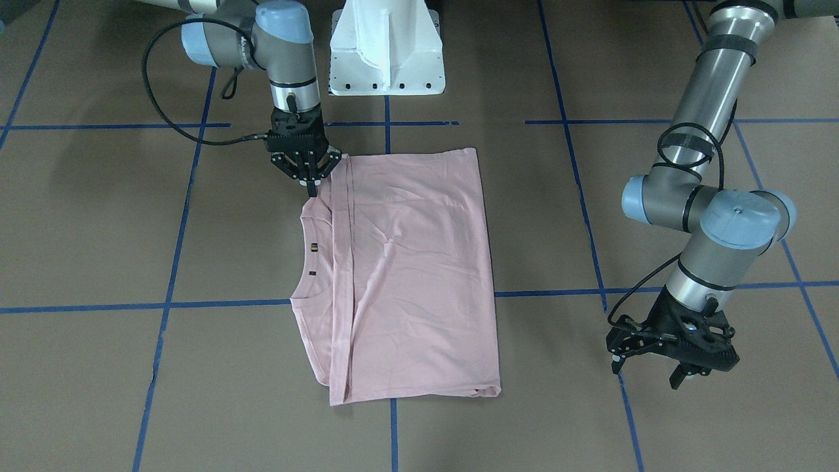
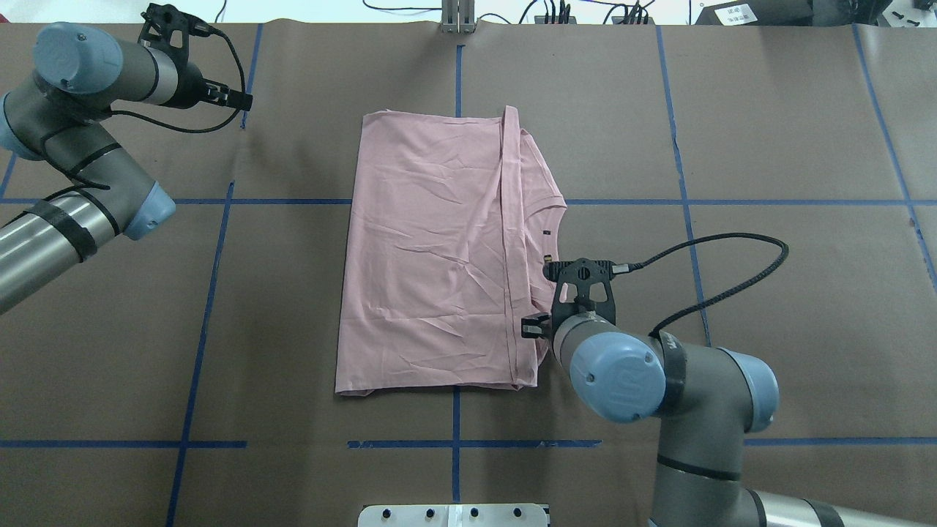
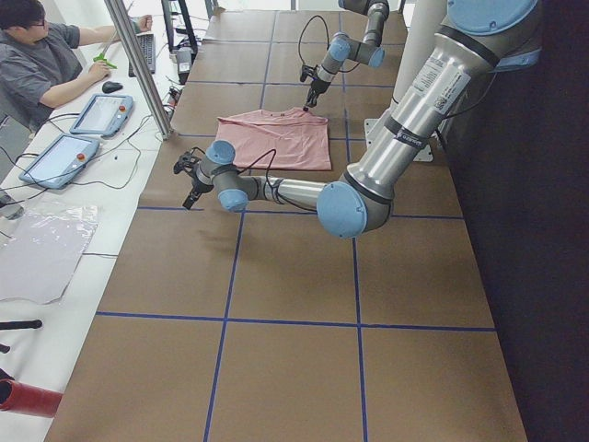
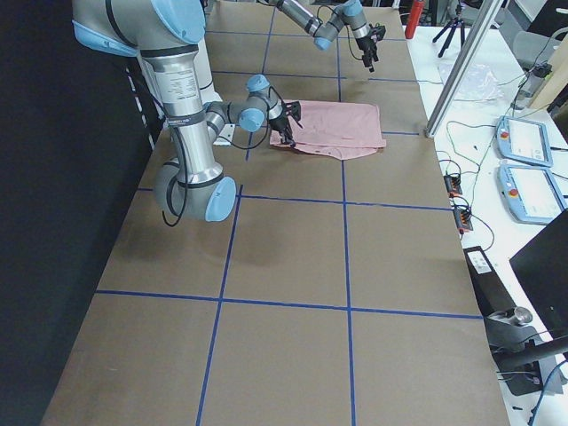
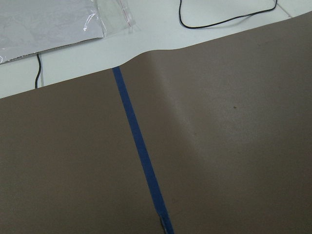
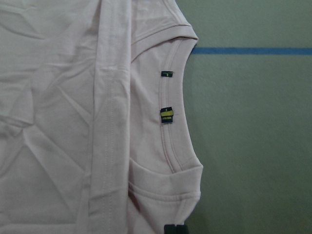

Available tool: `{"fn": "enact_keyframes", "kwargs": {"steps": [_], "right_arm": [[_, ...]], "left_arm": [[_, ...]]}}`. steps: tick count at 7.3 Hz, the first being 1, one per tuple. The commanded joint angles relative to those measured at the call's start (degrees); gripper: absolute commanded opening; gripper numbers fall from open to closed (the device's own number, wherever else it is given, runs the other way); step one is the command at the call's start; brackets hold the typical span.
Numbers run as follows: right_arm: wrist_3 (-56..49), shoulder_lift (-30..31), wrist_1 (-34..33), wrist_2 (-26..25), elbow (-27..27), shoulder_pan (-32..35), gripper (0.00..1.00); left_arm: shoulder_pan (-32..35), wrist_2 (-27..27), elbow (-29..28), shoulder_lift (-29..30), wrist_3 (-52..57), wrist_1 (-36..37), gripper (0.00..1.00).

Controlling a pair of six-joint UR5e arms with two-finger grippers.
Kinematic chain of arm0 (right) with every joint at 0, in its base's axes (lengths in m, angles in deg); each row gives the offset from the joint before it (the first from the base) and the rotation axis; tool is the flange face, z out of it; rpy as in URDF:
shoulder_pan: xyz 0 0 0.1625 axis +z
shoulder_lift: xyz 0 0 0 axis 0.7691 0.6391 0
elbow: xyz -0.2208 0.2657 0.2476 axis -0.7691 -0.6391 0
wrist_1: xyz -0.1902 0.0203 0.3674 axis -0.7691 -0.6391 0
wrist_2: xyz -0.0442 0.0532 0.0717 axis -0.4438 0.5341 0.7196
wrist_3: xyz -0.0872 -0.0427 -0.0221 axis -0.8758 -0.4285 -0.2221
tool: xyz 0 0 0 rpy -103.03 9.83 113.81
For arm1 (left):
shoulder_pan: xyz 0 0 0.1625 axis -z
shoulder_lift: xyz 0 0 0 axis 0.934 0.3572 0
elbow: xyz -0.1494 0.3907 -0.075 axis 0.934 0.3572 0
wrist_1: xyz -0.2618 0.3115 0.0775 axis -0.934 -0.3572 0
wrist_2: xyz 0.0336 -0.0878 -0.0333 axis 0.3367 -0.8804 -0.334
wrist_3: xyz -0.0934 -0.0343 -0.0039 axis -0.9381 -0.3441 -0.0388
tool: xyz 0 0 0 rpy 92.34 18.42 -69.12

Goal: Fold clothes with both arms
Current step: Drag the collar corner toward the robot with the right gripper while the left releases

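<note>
Pink T-shirt (image 2: pixel 432 256) lies folded, wrinkled, collar (image 6: pixel 171 141) on the right. Right gripper (image 1: pixel 312 189) has its jaws together beside the collar; left gripper (image 1: pixel 649 372) has its jaws spread.

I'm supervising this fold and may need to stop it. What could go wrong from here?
1. The right gripper seems to pinch only the shoulder edge of the T-shirt; lifting may slip or skew the folded layers.
2. The left gripper hangs open, well off the T-shirt, so a one-sided pull could undo the fold.

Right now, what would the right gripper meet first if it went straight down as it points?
Most likely the pale pink T-shirt, at its shoulder edge beside the neck opening; the gap above it is unclear.
</note>
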Motion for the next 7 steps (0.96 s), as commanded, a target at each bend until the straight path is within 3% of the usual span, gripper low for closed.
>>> {"fn": "enact_keyframes", "kwargs": {"steps": [1, 2, 4, 5, 7], "right_arm": [[0.9, 3.3, -0.3, -2.0, 2.0, -2.1, 0.00], [0.9, 3.4, -0.3, -2.1, 1.9, -2.2, 0.99], [0.8, 3.8, -0.1, -1.8, 5.9, -2.1, 1.00], [1.4, 6.0, 0.6, -1.0, 8.5, -2.1, 1.00], [5.3, 8.7, 5.7, 0.2, 9.6, -2.3, 1.00]], "left_arm": [[-0.2, 0.0, 0.4, -0.1, 0.0, 0.0, 1.00], [-0.4, -0.1, 0.9, -0.1, -0.4, 0.0, 1.00], [-0.9, -0.4, 8.0, -3.4, -5.4, 0.9, 1.00], [-2.9, -3.2, 12.7, -5.9, -11.7, 1.0, 1.00], [-10.7, -2.5, 27.1, -14.9, -23.9, 1.0, 1.00]]}}
